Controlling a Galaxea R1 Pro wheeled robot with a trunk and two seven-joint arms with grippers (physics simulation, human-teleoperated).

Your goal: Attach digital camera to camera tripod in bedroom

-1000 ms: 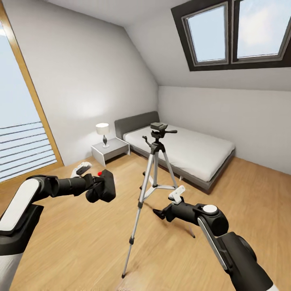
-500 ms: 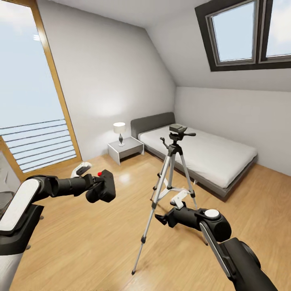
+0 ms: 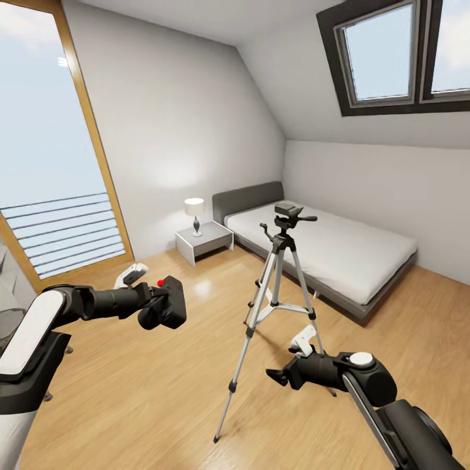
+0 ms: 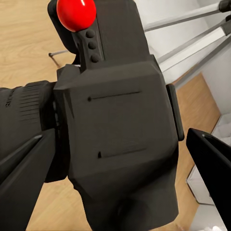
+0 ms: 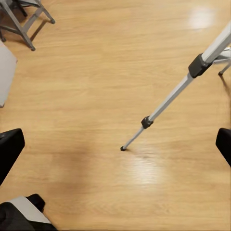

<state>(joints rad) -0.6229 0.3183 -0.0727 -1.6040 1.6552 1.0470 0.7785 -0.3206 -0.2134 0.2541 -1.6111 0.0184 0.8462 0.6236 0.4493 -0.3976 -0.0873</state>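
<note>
My left gripper (image 3: 158, 308) is shut on the digital camera (image 3: 171, 304), a black body with a red button (image 3: 160, 282) on top, held at chest height over the wood floor. In the left wrist view the camera (image 4: 120, 130) sits between both fingers (image 4: 24, 180), with the red button (image 4: 76, 12) at one end. The camera tripod (image 3: 277, 274) stands to the right of the camera, silver legs spread, and its black head (image 3: 288, 211) is bare. My right gripper (image 3: 274, 378) hangs open low beside the tripod's front leg (image 5: 173, 96), fingers (image 5: 9, 149) wide apart.
A grey bed (image 3: 326, 251) lies behind the tripod, with a white nightstand (image 3: 204, 240) and lamp (image 3: 194, 213) beside it. A tall wood-framed window (image 3: 46, 163) fills the left wall. Grey stool legs (image 5: 23, 19) stand near my left arm.
The view swung left, shifting the whole room rightward. My right gripper has dropped lower and a little to the right beside the tripod. The left gripper still holds the camera in place.
</note>
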